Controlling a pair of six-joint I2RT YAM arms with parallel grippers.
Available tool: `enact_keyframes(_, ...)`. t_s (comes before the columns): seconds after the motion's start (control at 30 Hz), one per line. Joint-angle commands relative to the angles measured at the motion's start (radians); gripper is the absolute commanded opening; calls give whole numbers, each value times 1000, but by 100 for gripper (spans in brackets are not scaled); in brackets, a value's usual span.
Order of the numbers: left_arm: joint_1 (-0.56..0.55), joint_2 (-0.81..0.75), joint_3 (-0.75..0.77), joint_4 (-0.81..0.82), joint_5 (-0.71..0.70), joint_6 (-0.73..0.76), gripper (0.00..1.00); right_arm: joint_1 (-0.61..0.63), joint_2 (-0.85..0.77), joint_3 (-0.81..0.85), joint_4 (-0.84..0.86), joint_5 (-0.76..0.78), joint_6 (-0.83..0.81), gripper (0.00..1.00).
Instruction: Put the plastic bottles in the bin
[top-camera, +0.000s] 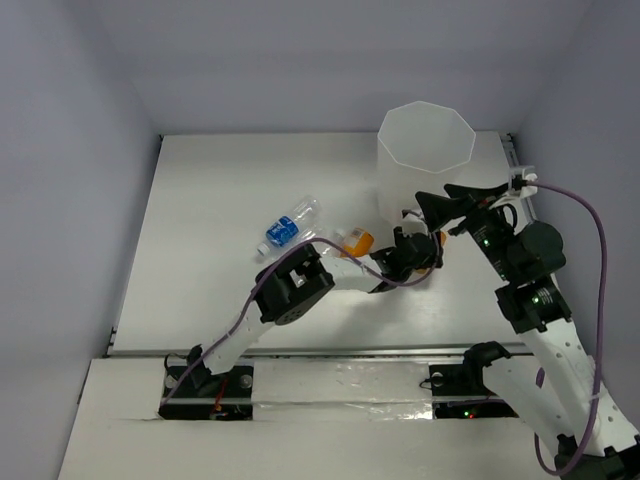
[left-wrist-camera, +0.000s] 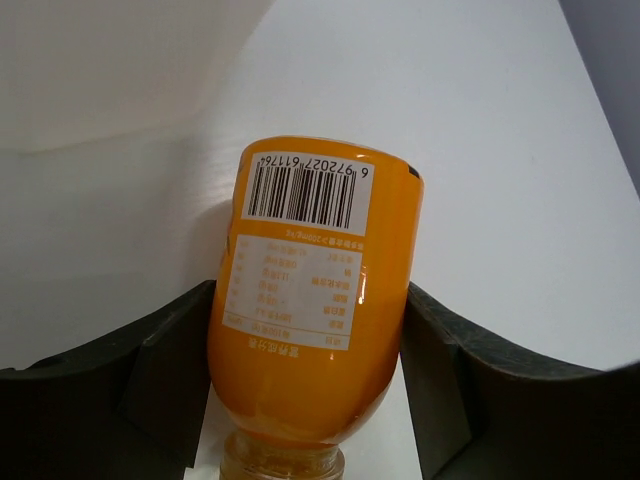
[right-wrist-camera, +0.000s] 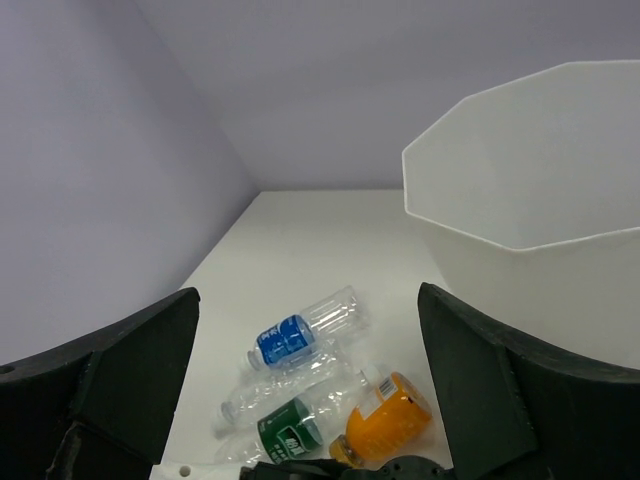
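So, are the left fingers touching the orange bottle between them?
Touching. The left wrist view shows both left fingers pressed against the orange bottle, no gap.

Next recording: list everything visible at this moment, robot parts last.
table: one, white, beneath everything.
bin: one, translucent white, upright, far right of the table.
blue-labelled bottle: one, clear, lying left of the bin.
unlabelled bottle: one, clear, lying beside the blue-labelled one.
green-labelled bottle: one, clear, lying next to that.
free orange bottle: one, orange, lying near the bin's base.
gripped orange bottle: one, orange, between the left jaws.
left gripper: one, black, jaws closed on the gripped orange bottle.
right gripper: one, black, jaws open, empty, beside the bin.
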Motion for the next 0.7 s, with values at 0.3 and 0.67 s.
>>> enact_keyframes(0.3,-81,-622,-456,177,9,191,43,9,-218,70,-159,240,9,47)
enact_keyframes(0.67,8,-981,-550,229,-31,346,43,9,-275,-23,-196,326,5,43)
